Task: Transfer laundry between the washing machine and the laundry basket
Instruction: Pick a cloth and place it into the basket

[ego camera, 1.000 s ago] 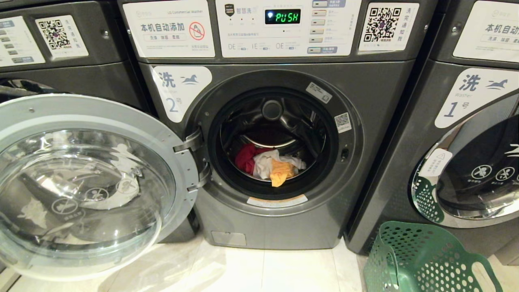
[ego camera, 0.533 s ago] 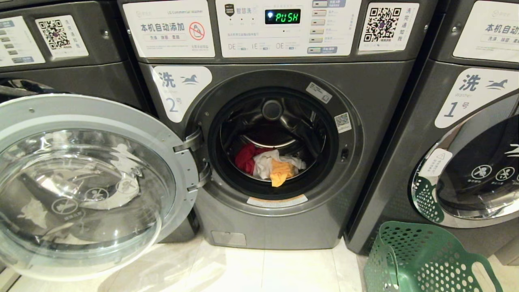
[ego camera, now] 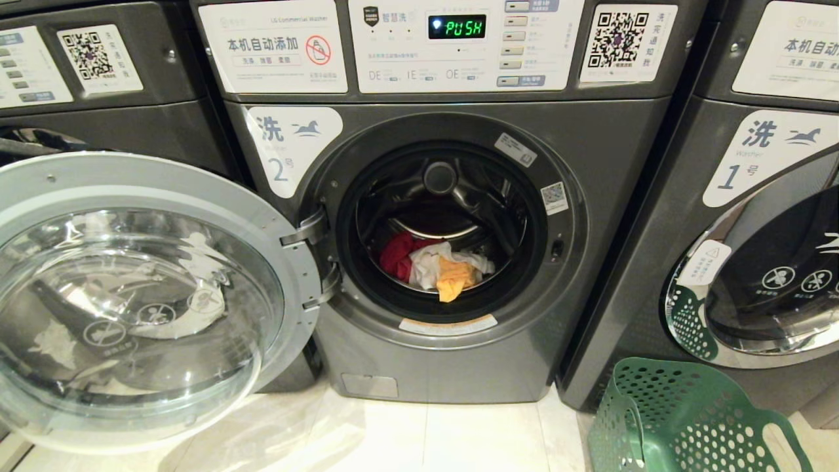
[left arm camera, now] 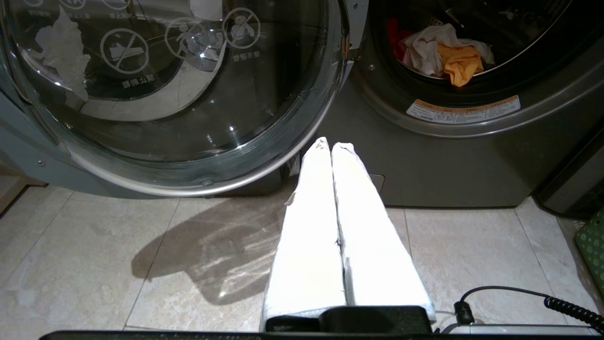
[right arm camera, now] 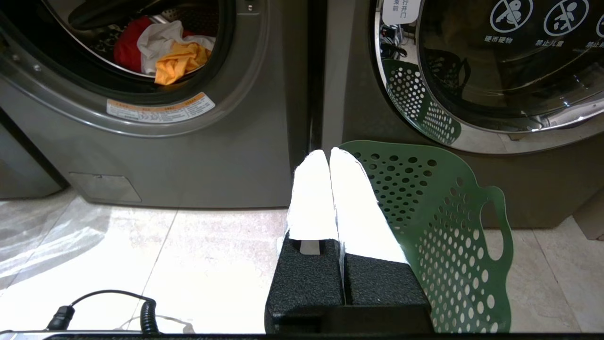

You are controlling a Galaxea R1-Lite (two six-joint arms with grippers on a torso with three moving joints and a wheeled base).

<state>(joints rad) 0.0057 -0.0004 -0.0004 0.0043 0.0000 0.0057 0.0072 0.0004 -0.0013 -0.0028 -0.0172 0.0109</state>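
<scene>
With the door (ego camera: 141,295) of the washing machine (ego camera: 452,216) swung wide open to the left, you've got a clear look into the drum: the laundry (ego camera: 436,262) sits in a small heap at the bottom, near the front lip. Red-pink garment (ego camera: 396,254) is on the left, white one (ego camera: 429,262) in the middle, yellow-orange one (ego camera: 453,278) draped on top toward the front. Display (ego camera: 457,26) on the control panel reads PUSH in green, and the white label w/ the numeral 2 (ego camera: 285,147) is just left of the opening.

You'll find the laundry basket (ego camera: 688,419) on the tiled floor (ego camera: 459,436) at near right, in front of the neighbouring machine labelled 1 (ego camera: 754,196), whose door is closed & mirrors the basket's holes. What shows of the basket interior holds no garments.

Neither arm shows in the head view. Left gripper (left arm camera: 330,145) hangs low over the floor in front of the open door's right edge, fingers pressed together, holding nothing. Right gripper (right arm camera: 329,153) hangs low just left of the basket, pointing at the gap btw the two machines, fingers likewise pressed together, nothing pinched.
</scene>
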